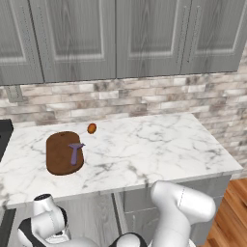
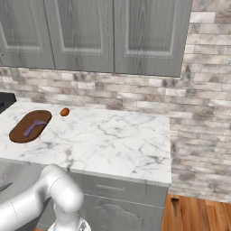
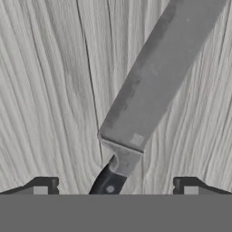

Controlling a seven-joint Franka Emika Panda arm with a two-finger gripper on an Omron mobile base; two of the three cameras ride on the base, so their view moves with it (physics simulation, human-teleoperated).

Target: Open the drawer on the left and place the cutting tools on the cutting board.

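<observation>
The slim knife with a flat grey blade and dark handle (image 3: 149, 90) lies on the pale grey wood-grain floor of the drawer (image 3: 45, 90), seen close from the hand. Its blade runs up toward the far right of that view and its handle points back between the two dark fingertips of the gripper (image 3: 115, 186), whose jaws stand wide apart with nothing between them.

The knife looks stiff, thin and light, and it lies flat, so the blade offers little to pinch and is likely slippery. The thicker handle, just behind the bolster, seems the better place to close on, with the fingers set across its width.

Up on the white marble counter (image 1: 159, 149), the dark brown rounded wooden cutting board (image 1: 58, 157) sits toward the left end, and the small purple Y-shaped peeler (image 1: 75, 152) already rests on it. A small orange-brown oval object (image 1: 91, 128) lies just beyond the board's far right corner, apart from it. The peeler takes up the right half of the board, so the knife would need the bare left part.
</observation>
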